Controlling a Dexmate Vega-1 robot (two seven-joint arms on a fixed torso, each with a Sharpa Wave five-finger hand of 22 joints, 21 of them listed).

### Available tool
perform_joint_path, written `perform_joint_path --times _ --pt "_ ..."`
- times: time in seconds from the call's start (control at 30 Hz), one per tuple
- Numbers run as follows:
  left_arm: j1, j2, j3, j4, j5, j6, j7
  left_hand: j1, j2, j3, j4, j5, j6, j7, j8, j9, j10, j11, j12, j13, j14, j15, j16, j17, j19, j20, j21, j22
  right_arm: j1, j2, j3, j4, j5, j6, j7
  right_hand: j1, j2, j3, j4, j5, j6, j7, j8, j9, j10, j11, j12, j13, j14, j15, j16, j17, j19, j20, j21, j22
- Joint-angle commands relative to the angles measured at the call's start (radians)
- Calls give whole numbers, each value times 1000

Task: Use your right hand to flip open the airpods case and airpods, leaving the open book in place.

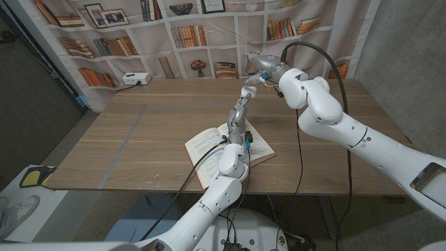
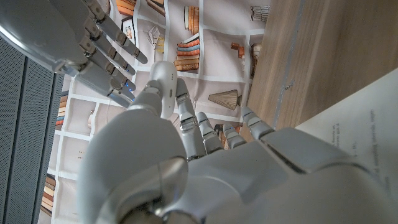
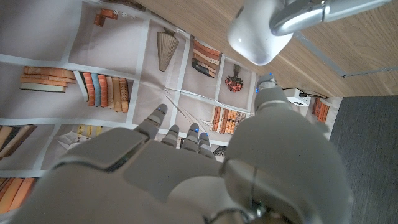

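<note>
The airpods case (image 3: 259,36), white and rounded, was held up above the open book (image 1: 209,143), pinched in the fingertips of your left hand (image 1: 242,104), lid apparently not yet lifted. That raised grip seemed meant to offer the case to your right hand (image 1: 261,66), which hovered just beyond the book's far edge, fingers apart and holding nothing, close to the case but not visibly touching it. Lifting the case clear of the pages likely kept the book from being nudged; it lay spread on the desk (image 1: 139,132) under your left forearm. By this reading, the flip was next, and a firm left pinch mattered, since a push on the lid could twist the smooth case loose.
</note>
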Motion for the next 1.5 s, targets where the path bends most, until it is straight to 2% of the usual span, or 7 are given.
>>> perform_joint_path --times 0.03,0.37,0.5,0.87,1.33,1.47,1.5 --pt "7 7 0 -21 8 23 23 1 8 -7 -1 3 78 -77 6 4 13 -1 4 2 11 0 10 2 9 -2 4 5 -9 13 15 -8 -38 7 65 16 -3 9 1 -6 -14 8 1 5 -19 17 -6 1 -122 9 -3 1 -13 1 1 3" --pt "11 8 -1 -23 22 12 33 1 8 -9 0 2 78 -77 6 5 16 -1 4 2 16 -1 11 2 11 0 5 5 -11 28 16 -2 -76 10 97 10 -10 2 6 -11 -18 12 3 6 -29 22 -2 -1 -129 16 -2 1 -20 12 3 3" --pt "10 10 0 -23 22 11 29 0 8 -10 1 2 78 -77 6 5 19 -1 5 2 15 -1 11 3 10 -1 5 5 -13 37 16 2 -89 11 108 13 -9 3 6 -11 -19 9 4 6 -31 20 -1 -2 -130 14 -2 1 -22 9 4 3" --pt "14 13 -1 -38 21 18 34 1 8 -10 0 2 79 -79 6 5 21 -2 5 3 20 -2 11 2 13 0 5 5 -32 48 26 0 -116 20 111 43 10 19 -1 -12 -23 -4 8 5 -38 8 3 -5 -130 1 2 2 -23 -9 7 3" --pt "18 15 1 -41 14 15 25 5 10 -9 -1 3 76 -81 5 6 19 -8 2 3 21 -3 10 3 14 1 5 5 -61 62 42 -8 -141 15 103 95 50 50 -9 -8 -12 -28 16 5 -33 -16 10 -8 -132 -19 5 2 -25 -38 9 3" --pt "20 16 0 -43 12 13 23 4 10 -9 0 3 75 -81 4 6 20 -8 3 3 21 -3 10 3 14 0 5 5 -62 62 40 -7 -147 20 117 104 55 55 -10 -7 -13 -27 16 5 -35 -16 10 -9 -131 -19 5 1 -23 -37 10 3" --pt "21 17 0 -44 13 13 23 4 10 -9 0 3 75 -88 4 6 21 -9 2 3 21 -3 9 3 14 0 5 5 -62 63 40 -7 -149 20 120 106 56 56 -10 -7 -14 -24 16 5 -36 -13 10 -9 -132 -16 5 1 -24 -34 10 3"
